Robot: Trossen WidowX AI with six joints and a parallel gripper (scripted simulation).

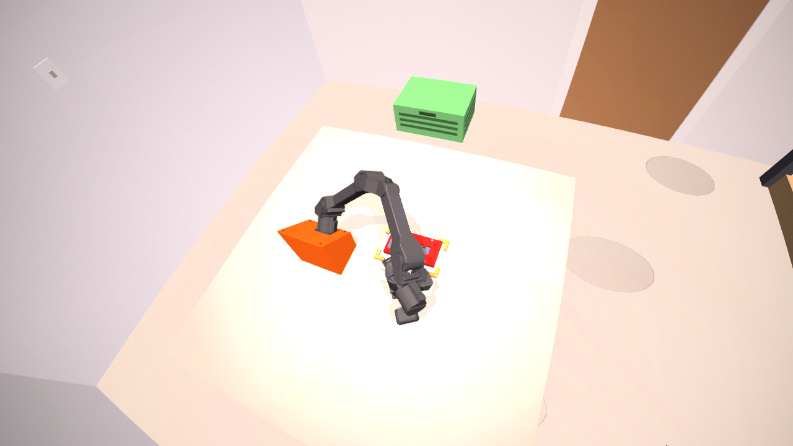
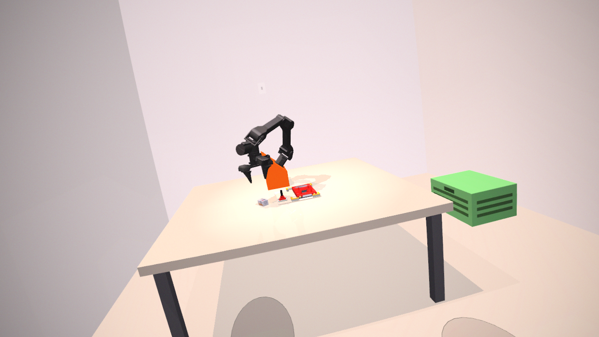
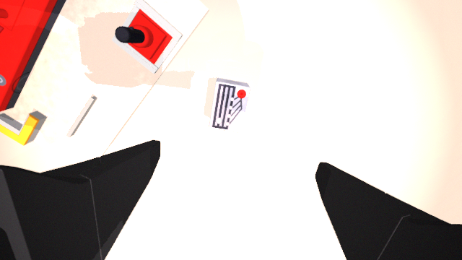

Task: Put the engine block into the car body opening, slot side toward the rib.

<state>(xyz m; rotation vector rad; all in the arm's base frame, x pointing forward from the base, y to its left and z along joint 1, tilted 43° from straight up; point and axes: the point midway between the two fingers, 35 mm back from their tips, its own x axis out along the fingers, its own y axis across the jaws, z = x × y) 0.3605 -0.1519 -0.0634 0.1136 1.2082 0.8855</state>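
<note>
The engine block point(image 2: 263, 202) point(image 3: 224, 106), a small pale block with dark stripes and a red dot, lies on the table beyond my fingertips, near the middle of the wrist view. My gripper point(image 2: 258, 180) point(image 3: 240, 159) is open and empty, above the table near the block, fingers pointing down. In the top view the arm hides the block and fingertips. The red car body point(image 1: 435, 259) point(image 2: 295, 192) point(image 3: 22, 47) lies flat; its grey opening point(image 1: 425, 250) is partly covered by the arm in that view. I cannot tell the slot side or the rib.
A red piece with an upright black knob point(image 2: 281, 196) point(image 3: 141, 36) stands between block and car body. Yellow corner brackets point(image 1: 445, 244) point(image 3: 30, 130) surround the body. A low pale strip point(image 3: 82, 116) lies nearby. The orange arm base point(image 1: 318, 249) point(image 2: 277, 178) is beside them; a green box point(image 1: 435, 96) point(image 2: 494, 201) stands beyond the table.
</note>
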